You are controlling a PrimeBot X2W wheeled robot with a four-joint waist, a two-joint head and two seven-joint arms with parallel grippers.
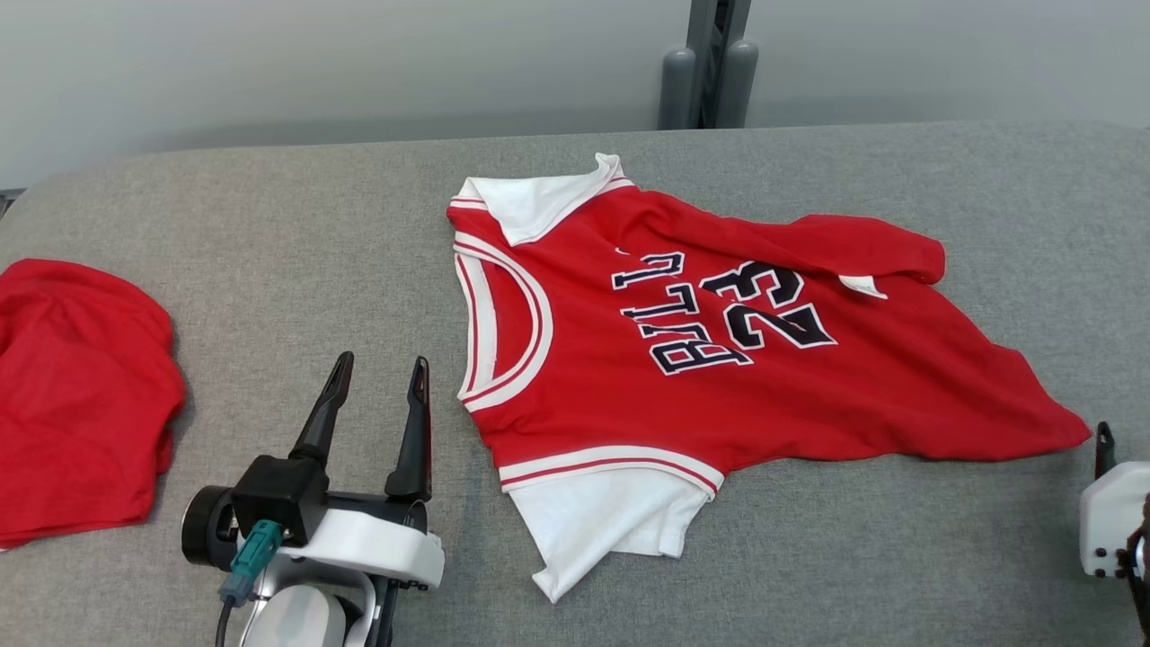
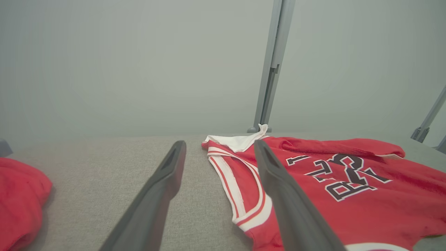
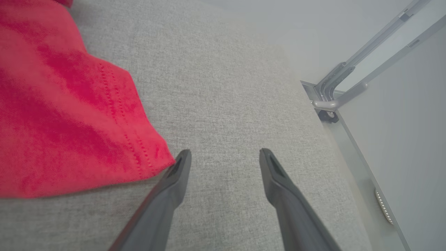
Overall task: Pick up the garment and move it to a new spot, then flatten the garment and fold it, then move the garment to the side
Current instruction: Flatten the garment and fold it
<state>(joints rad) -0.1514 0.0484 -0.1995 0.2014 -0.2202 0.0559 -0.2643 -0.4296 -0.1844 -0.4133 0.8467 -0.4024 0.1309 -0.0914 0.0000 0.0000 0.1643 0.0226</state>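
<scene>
**A:** What does the head view show?

**B:** A red jersey point(image 1: 719, 359) with white trim and the number 23 lies on a grey padded table point(image 1: 269, 207). Its collar points left and its hem corner stretches right. A raised fold runs along the far edge, and a white under-layer sticks out at the near side. The left gripper point(image 1: 382, 359) sits just left of the neckline, jaws apart and empty. The right gripper point(image 1: 1103, 442) is cut off at the edge, so I cannot judge it here.

**A:** And the left wrist view?

**B:** Two dark fingers are spread wide, and the neckline point(image 2: 244, 195) lies between and beyond them. A second red cloth point(image 2: 21, 195) lies well off to the left. The risk is that a pinch at the neckline takes only the top layer, so the layers shift apart.

**A:** The right wrist view?

**B:** The jaws are open and hold nothing. The hem corner point(image 3: 139, 153) lies just beside one fingertip. The table's edge and a metal frame point(image 3: 334, 94) are near.

**A:** So what could go wrong?

**B:** Folding over that far ridge would likely press in a crease. A shallow grip on the pointed corner might slip, and a hard pull rightward could drag cloth over the edge.
</scene>
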